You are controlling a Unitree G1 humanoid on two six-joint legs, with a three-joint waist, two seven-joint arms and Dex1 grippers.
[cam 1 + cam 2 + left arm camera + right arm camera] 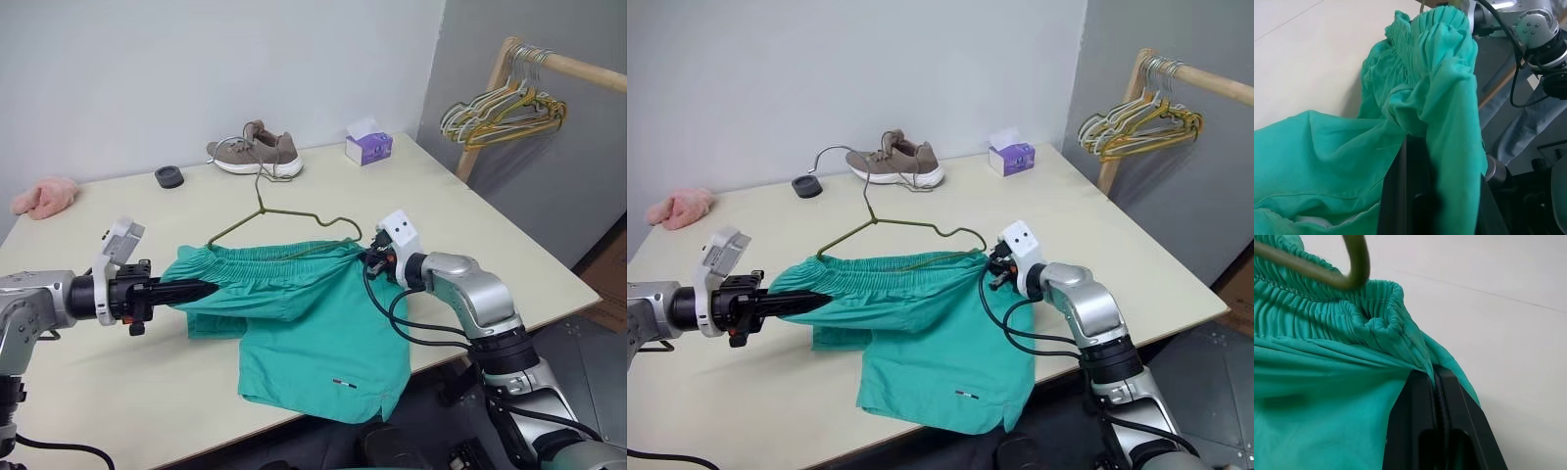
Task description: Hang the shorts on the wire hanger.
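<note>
Left claw (201, 290), right claw (368, 261) both clamped on shorts (304, 333) waistband; wire hanger (284, 220) threaded inside.

No readable text, brand or number appears anywhere. The shorts (313, 333) carry only a small white mark near one leg hem, too small to read; the purple tissue box (369, 147) shows no legible print.
</note>
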